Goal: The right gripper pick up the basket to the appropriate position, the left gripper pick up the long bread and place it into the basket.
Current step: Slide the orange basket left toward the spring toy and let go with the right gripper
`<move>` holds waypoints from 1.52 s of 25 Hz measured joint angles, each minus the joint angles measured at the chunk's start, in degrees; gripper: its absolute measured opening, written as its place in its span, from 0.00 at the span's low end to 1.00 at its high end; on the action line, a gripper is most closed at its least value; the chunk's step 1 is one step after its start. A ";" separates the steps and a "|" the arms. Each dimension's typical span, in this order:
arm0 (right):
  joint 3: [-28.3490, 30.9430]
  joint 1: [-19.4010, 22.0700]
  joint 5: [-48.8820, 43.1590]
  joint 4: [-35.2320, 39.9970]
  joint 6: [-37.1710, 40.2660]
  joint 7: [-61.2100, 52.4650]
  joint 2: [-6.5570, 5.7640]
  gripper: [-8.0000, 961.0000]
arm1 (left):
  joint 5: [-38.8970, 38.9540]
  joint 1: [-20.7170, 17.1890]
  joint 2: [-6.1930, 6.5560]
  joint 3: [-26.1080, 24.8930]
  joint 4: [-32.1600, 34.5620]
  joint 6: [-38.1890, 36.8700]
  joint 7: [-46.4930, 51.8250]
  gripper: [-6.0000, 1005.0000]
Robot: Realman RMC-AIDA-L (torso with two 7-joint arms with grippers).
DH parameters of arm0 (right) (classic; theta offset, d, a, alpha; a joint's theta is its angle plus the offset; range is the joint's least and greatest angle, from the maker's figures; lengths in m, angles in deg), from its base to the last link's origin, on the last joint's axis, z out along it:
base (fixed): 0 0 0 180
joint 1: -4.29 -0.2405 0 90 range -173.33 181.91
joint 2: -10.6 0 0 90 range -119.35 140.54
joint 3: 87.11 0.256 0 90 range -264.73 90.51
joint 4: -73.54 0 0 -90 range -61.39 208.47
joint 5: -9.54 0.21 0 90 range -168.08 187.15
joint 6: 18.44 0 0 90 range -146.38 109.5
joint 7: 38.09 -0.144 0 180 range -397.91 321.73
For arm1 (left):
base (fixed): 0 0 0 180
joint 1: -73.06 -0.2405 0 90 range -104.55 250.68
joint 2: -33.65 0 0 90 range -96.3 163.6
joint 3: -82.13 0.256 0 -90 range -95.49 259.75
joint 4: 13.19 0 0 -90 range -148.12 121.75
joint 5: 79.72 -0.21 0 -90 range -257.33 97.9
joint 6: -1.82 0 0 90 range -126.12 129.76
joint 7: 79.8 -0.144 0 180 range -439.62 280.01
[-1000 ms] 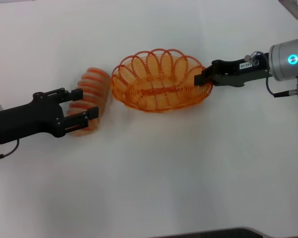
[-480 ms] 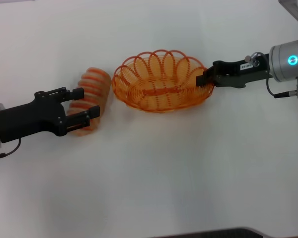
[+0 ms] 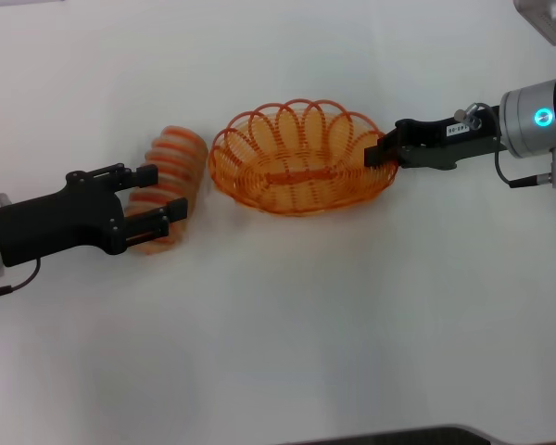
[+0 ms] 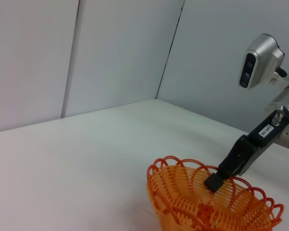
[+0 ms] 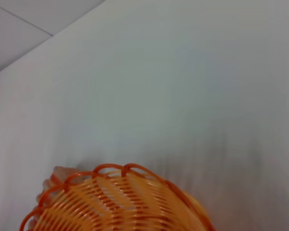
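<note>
The orange wire basket (image 3: 296,162) sits at the table's middle, slightly tilted. My right gripper (image 3: 380,153), with the white label, is shut on the basket's right rim; it also shows in the left wrist view (image 4: 216,179) gripping the basket (image 4: 202,207). The long bread (image 3: 171,185), tan with orange ridges, lies left of the basket. My left gripper (image 3: 157,199) is open with its fingers above the bread's middle. The right wrist view shows the basket's rim (image 5: 115,202) and a bit of the bread (image 5: 58,172) beyond it.
The white table (image 3: 352,324) stretches all round. Grey wall panels (image 4: 111,53) stand behind it. A silver camera head (image 4: 260,60) is at the far right, and a dark edge (image 3: 398,434) runs along the table's front.
The right gripper has moved a little down, the basket moving with it. The left gripper has stayed open at the bread.
</note>
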 joint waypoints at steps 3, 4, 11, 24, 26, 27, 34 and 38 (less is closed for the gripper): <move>0.07 0.00 0.11 -0.18 0.01 0.02 0.00 0.12 | -0.03 0.04 0.02 0.01 0.00 0.00 0.00 0.68; 0.12 0.00 0.18 -0.19 0.01 0.02 0.00 0.13 | -0.03 0.05 0.03 0.11 0.00 0.00 0.00 0.68; 0.52 0.07 0.35 -0.53 0.01 0.00 -0.04 0.17 | -0.03 0.05 0.03 0.39 0.00 0.00 0.00 0.69; 2.51 -0.26 1.35 -2.21 0.92 -0.16 -0.32 0.31 | -0.03 0.05 0.09 0.42 0.00 0.00 -0.09 0.68; 2.59 0.10 2.44 -2.45 1.32 -0.17 -0.41 0.36 | -0.03 0.05 0.12 0.42 0.00 0.00 -0.09 0.68; 2.62 0.30 2.97 -2.55 1.53 -0.17 -0.43 0.38 | -0.03 0.05 0.12 0.42 0.00 0.00 -0.09 0.68; 4.04 2.03 4.14 -2.19 2.53 0.18 -0.93 0.57 | -0.03 0.05 0.12 0.42 0.00 -0.01 -0.09 0.68; 4.31 3.14 5.58 -1.92 3.31 1.34 -1.78 0.73 | -0.03 -0.01 0.09 0.17 0.00 -0.01 -0.09 0.69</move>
